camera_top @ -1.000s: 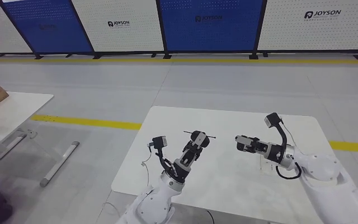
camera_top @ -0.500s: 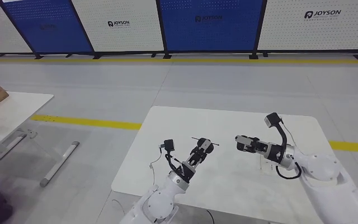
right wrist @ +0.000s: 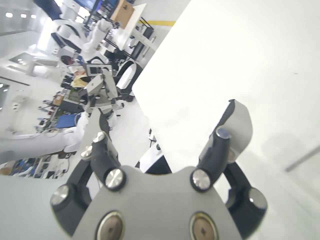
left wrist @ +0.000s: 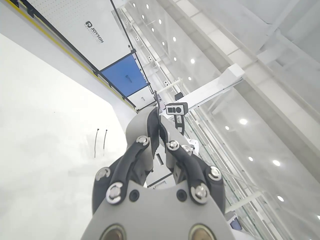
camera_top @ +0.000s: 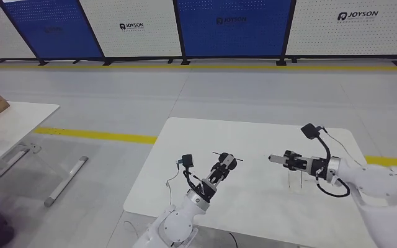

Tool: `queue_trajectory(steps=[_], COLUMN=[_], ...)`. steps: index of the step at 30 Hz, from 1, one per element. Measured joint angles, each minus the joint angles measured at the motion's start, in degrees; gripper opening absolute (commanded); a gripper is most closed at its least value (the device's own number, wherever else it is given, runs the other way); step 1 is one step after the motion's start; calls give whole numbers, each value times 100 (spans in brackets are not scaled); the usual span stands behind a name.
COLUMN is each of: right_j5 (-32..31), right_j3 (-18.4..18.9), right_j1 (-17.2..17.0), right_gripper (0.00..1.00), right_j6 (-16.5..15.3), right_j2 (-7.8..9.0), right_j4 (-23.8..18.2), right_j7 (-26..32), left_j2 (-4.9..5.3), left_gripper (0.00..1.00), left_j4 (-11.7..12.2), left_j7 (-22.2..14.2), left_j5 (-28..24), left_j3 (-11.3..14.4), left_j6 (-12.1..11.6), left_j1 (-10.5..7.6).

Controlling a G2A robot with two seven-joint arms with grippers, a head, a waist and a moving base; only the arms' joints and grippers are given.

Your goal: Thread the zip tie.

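Along the far side of the hall stands a row of blue and white pegboard panels (camera_top: 236, 28), and nearer lies the white surface (camera_top: 260, 201) with its rounded corners. Above its near left part the left tool (camera_top: 226, 159) hangs clear of the surface, and the zip tie (camera_top: 238, 159) shows from above as a thin dark line running crosswise through it, roughly level. Seen from the wrist, the left tool (left wrist: 157, 113) has its black pads pressed together on the zip tie (left wrist: 157, 98), with a short end standing out past the tips. To the right, apart from the tie's end, the right tool (camera_top: 273, 159) points toward it. Its own wrist view shows the right tool (right wrist: 163, 108) spread wide with nothing between the fingers. Two spare ties (left wrist: 104, 142) lie flat on the surface, side by side and not touching. The tie is probably very light, a narrow, springy plastic strip that is slick and apt to bow or twist when pushed. The free tail is therefore best pinched just behind its tip, flat faces against the pads, leaving a short stub to steer into the head. Which end carries the head I cannot tell. Each panel bears a small printed logo, dark on the white ones and faint on the blue; any marking on the tie is too small to tell.
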Motion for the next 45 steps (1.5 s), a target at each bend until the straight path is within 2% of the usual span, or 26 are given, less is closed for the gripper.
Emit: queue_trajectory(steps=[5, 7, 9, 21, 22, 24, 26, 28, 32, 37, 40, 45], right_j5=[-866, -1330, -1692, -1780, -1900, -2114, -2221, -2264, -2383, -1922, -1823, -1843], right_j3=[374, 328, 219, 164, 80, -39, -160, -329, -810, -1544, -1792, -1803], right_j1=[-12, 73, 148, 135, 101, 165, 394, 693, 1248, 2002, 2267, 2275], right_gripper=[100, 100, 100, 100, 100, 100, 100, 100, 100, 100, 100, 100], right_j6=[563, 885, 1055, 1056, 1080, 1380, 1895, 2261, 2655, 2744, 2676, 2667], right_j2=[154, 190, 195, 193, 190, 180, 157, 123, 29, -194, -302, -306], right_j4=[-273, -284, -319, -339, -351, -322, -153, 77, 678, 1842, 2284, 2305], right_j7=[569, 799, 849, 807, 806, 852, 1047, 1314, 1681, 1626, 1471, 1451], left_j2=[0, 0, 0, 0, 0, 0, 0, 0, 0, 0, 0, 0], left_gripper=[0, 0, 0, 0, 0, 0, 0, 0, 0, 0, 0, 0], left_j4=[0, 0, 0, 0, 0, 0, 0, 0, 0, 0, 0, 0], left_j7=[0, 0, 0, 0, 0, 0, 0, 0, 0, 0, 0, 0], left_j5=[0, 0, 0, 0, 0, 0, 0, 0, 0, 0, 0, 0], left_j3=[0, 0, 0, 0, 0, 0, 0, 0, 0, 0, 0, 0], left_j6=[0, 0, 0, 0, 0, 0, 0, 0, 0, 0, 0, 0], left_j1=[0, 0, 0, 0, 0, 0, 0, 0, 0, 0, 0, 0])
